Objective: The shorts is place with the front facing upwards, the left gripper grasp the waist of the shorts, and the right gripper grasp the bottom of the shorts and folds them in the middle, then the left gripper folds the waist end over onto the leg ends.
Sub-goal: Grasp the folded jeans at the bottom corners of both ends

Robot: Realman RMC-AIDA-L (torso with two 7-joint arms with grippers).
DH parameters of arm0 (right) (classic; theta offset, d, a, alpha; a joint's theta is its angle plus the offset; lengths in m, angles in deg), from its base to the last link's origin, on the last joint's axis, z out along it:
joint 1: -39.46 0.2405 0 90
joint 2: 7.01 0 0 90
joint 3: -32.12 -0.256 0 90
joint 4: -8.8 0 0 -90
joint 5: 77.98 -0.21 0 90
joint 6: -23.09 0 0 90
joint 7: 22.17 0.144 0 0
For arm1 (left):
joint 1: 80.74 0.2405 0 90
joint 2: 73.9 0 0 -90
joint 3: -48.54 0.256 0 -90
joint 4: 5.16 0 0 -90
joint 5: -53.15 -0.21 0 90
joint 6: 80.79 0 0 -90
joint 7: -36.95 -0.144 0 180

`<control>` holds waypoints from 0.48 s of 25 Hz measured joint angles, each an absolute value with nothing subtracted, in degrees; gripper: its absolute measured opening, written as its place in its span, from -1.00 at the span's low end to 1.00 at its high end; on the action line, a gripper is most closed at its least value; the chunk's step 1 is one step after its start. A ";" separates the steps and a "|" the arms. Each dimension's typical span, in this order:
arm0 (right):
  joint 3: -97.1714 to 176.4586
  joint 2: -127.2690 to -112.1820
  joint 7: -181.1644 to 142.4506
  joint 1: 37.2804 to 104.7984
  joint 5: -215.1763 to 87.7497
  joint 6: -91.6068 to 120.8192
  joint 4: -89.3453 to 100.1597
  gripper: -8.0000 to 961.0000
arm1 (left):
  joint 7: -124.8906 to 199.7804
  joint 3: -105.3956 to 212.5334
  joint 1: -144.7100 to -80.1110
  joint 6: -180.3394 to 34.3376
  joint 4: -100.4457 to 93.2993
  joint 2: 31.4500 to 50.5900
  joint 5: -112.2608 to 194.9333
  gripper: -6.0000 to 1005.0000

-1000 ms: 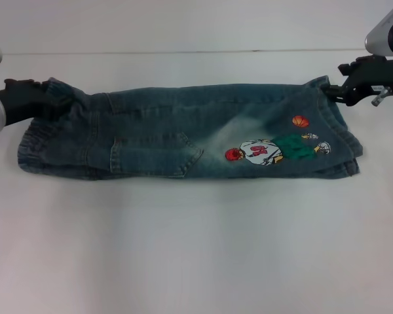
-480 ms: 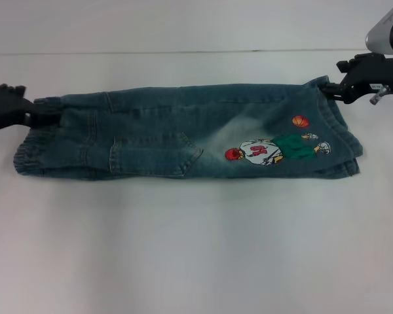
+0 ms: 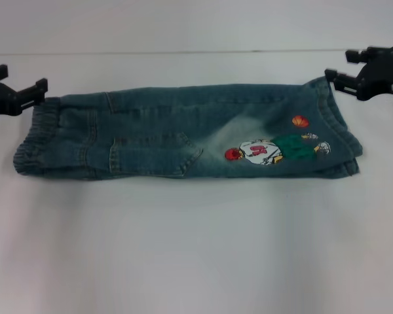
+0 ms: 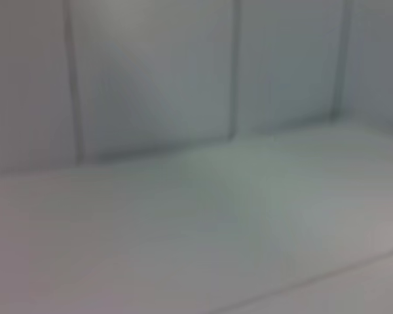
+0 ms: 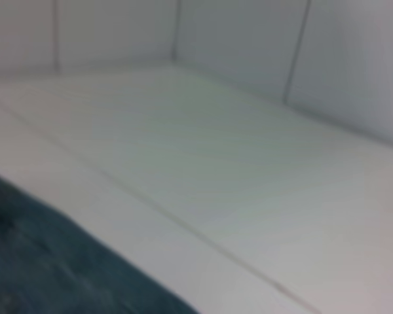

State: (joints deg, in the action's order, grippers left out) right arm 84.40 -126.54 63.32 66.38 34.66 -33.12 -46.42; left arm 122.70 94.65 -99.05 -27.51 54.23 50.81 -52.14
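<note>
Head view: the shorts [image 3: 183,134] lie folded lengthwise across the white table [image 3: 196,248]; the left gripper [image 3: 16,95] and right gripper [image 3: 354,73] hang released beside either end. Right wrist view shows denim. Soft, limp denim; I'd pinch the thick waist [image 3: 36,140]

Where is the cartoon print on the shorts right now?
In the head view, the cartoon print sits on the right part of the shorts, near the leg ends, just under the orange ball.
</note>
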 joint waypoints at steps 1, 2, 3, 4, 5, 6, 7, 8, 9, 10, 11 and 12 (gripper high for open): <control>83.25 -126.53 60.04 64.94 30.30 -35.90 -46.37 0.18 | 119.83 93.53 -98.26 -24.35 53.50 50.80 -48.71 0.69; 82.24 -126.53 57.49 63.86 27.19 -38.56 -46.01 0.18 | 116.47 92.09 -97.52 -20.67 52.43 50.80 -44.91 0.69; 81.05 -126.52 54.69 62.61 23.85 -41.61 -45.45 0.18 | 113.32 90.43 -97.04 -16.67 50.81 50.77 -42.13 0.69; 80.13 -126.54 52.20 61.67 21.22 -44.60 -44.70 0.19 | 110.05 88.14 -96.80 -12.11 48.61 50.68 -39.34 0.69; 78.97 -126.52 49.55 60.87 18.80 -47.96 -43.73 0.19 | 107.08 85.55 -96.57 -7.44 45.95 50.58 -37.12 0.68; 77.94 -126.52 47.28 60.15 17.10 -51.26 -42.78 0.19 | 104.40 82.75 -96.54 -3.27 43.11 50.41 -35.70 0.68; 76.86 -126.49 45.47 59.64 16.14 -53.84 -41.92 0.19 | 101.96 80.14 -96.50 0.55 40.72 50.29 -34.66 0.68; 75.61 -126.48 43.70 59.23 15.37 -56.57 -40.87 0.19 | 99.65 77.78 -96.32 3.81 38.57 50.23 -34.19 0.68; 74.49 -126.49 42.17 58.97 14.96 -58.80 -39.91 0.19 | 97.51 76.05 -96.11 6.09 36.74 50.21 -34.05 0.68; 73.32 -126.52 40.58 58.90 14.81 -60.30 -38.32 0.19 | 94.92 74.31 -95.75 8.28 34.61 50.21 -33.98 0.68; 72.34 -126.55 38.84 58.92 14.69 -61.37 -36.47 0.19 | 92.65 73.23 -95.38 9.81 32.76 50.21 -33.94 0.68; 71.69 -126.56 37.37 58.99 14.68 -62.18 -34.84 0.20 | 90.13 72.16 -94.96 10.84 30.79 50.21 -33.88 0.68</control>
